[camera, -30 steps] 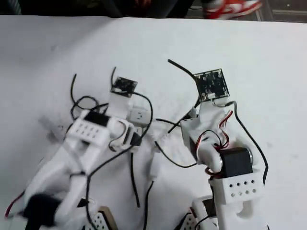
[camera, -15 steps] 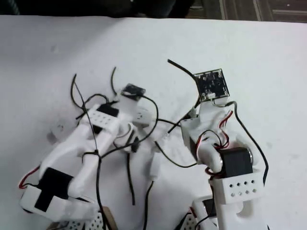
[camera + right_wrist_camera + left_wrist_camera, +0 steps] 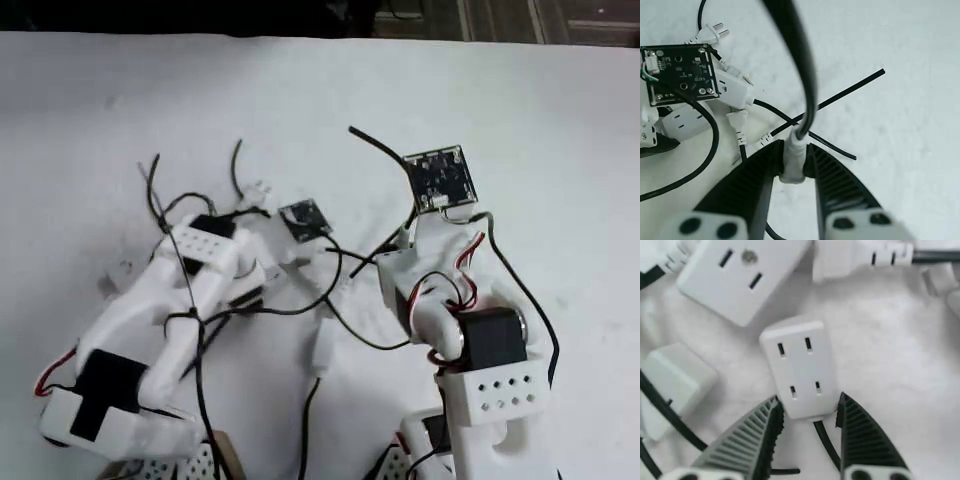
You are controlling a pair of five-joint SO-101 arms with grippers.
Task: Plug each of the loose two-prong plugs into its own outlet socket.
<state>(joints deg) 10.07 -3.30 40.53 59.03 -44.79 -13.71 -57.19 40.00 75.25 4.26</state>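
A white two-outlet socket block (image 3: 801, 365) lies on the white table, its black cord running back between my fingers. My left gripper (image 3: 809, 407) is open, and its grey fingers (image 3: 757, 440) flank the block's cord end. My right gripper (image 3: 794, 150) is shut on a white plug (image 3: 792, 162) whose black cord (image 3: 795, 65) curves up past the camera. A loose two-prong plug (image 3: 710, 35) lies farther out, beside the left arm's black circuit board (image 3: 680, 75). In the high view the left arm (image 3: 190, 280) and the right arm (image 3: 450, 300) lean in over the tangle of cords.
A larger white outlet block (image 3: 740, 275) and a white plug (image 3: 865, 257) lie just beyond the socket block, with a white adapter (image 3: 672, 385) to one side. A white inline connector (image 3: 325, 345) sits between the arms. Black cords (image 3: 290, 310) cross the table's middle.
The left arm has swung right and drawn back, carrying its camera board toward the table's middle. The cords around it have shifted. The right arm has kept still.
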